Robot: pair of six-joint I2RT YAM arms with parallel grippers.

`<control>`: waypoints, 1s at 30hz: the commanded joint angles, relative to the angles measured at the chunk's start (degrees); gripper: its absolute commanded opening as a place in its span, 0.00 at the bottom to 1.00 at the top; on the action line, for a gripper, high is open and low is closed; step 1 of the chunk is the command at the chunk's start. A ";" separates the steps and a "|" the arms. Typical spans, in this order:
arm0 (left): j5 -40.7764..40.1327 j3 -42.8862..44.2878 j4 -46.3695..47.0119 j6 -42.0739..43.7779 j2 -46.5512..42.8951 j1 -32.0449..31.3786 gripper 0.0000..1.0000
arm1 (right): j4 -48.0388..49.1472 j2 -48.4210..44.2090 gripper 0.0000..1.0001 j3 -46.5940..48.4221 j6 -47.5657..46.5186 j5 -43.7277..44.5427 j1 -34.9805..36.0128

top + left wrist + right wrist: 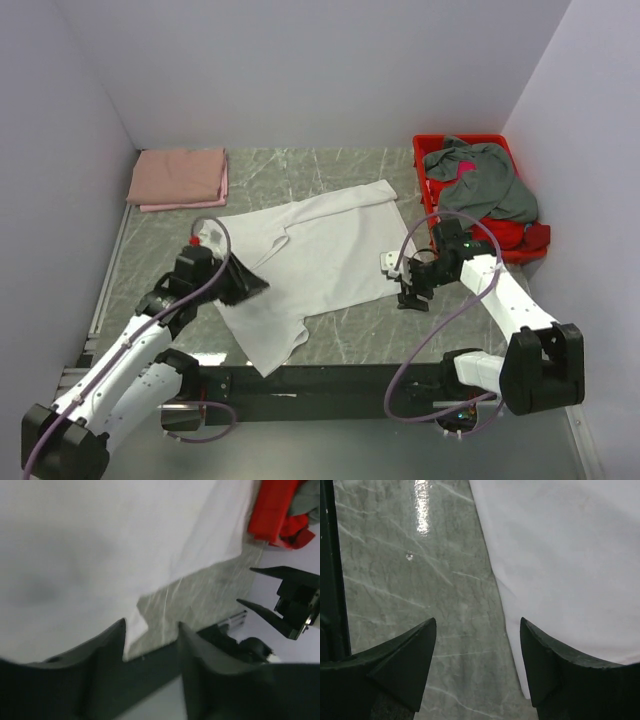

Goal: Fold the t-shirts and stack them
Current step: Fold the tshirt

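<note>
A white t-shirt (315,255) lies spread flat on the marble table, a sleeve pointing to the front. My left gripper (255,285) moves above its left side. In the left wrist view its jaws (151,625) stand apart, with a corner of the white t-shirt (100,540) between them, close to the left finger (112,642). My right gripper (408,298) hovers at the shirt's right edge, open. In the right wrist view it (477,622) has bare table in its gap and the white t-shirt (570,555) under its right finger (540,660). A folded salmon-pink t-shirt (178,177) lies at the back left.
A red bin (425,165) at the back right holds a grey t-shirt (485,180) and a red one (515,235), heaped. Walls close in the table on the left, back and right. A black rail (300,380) runs along the near edge.
</note>
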 commanded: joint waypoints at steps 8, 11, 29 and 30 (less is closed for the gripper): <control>-5.39 3.29 -35.10 -27.12 1.57 -19.25 0.76 | 16.37 -2.17 0.73 -0.76 14.05 -1.01 4.18; -6.01 1.37 -35.22 -33.54 4.48 -26.72 0.71 | 19.27 -1.91 0.73 -0.76 17.83 -0.83 4.27; -8.73 -3.39 -20.89 -39.88 20.38 -34.84 0.47 | 22.98 -2.61 0.72 -2.61 23.03 0.13 3.48; -8.91 -3.21 -20.89 -39.44 21.17 -34.84 0.46 | 22.89 -2.52 0.72 -2.52 23.03 0.13 3.57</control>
